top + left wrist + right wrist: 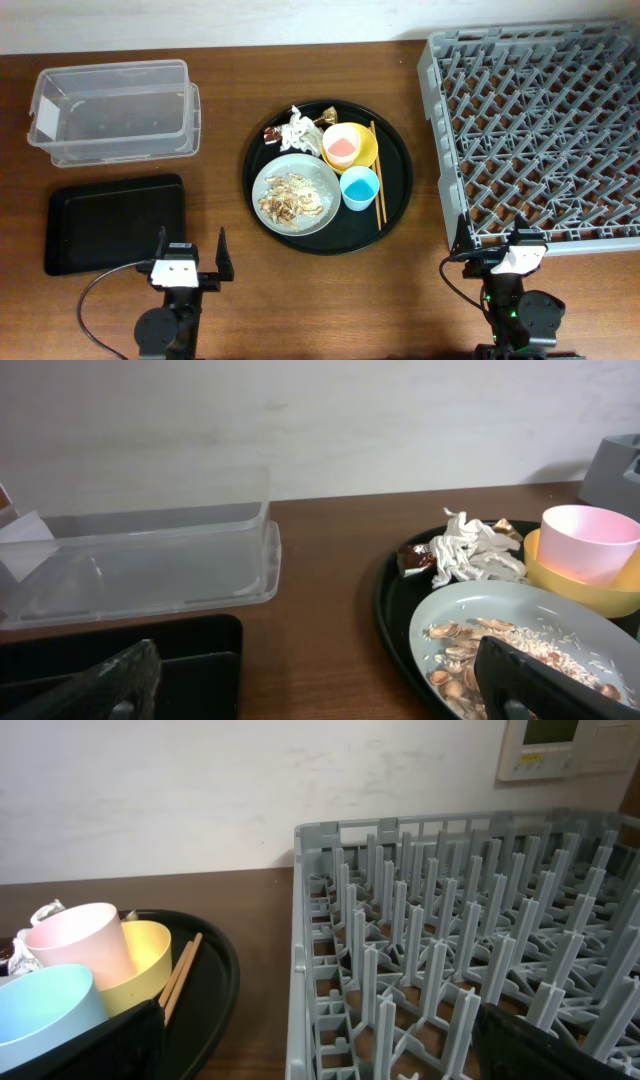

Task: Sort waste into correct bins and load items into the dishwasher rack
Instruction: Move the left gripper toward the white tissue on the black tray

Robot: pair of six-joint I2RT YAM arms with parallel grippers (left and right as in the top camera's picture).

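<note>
Left pincer point(191, 247) & right pincer point(499, 241) gape wide w/ nothing held, both below round tray point(401, 190); clear box point(112, 115) left of it, rack point(540, 130) right.

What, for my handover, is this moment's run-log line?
left fingers: open, empty | right fingers: open, empty | waste, dishes: all on round black tray | clear box, shallow black tray: empty | dishwasher rack: empty
</note>
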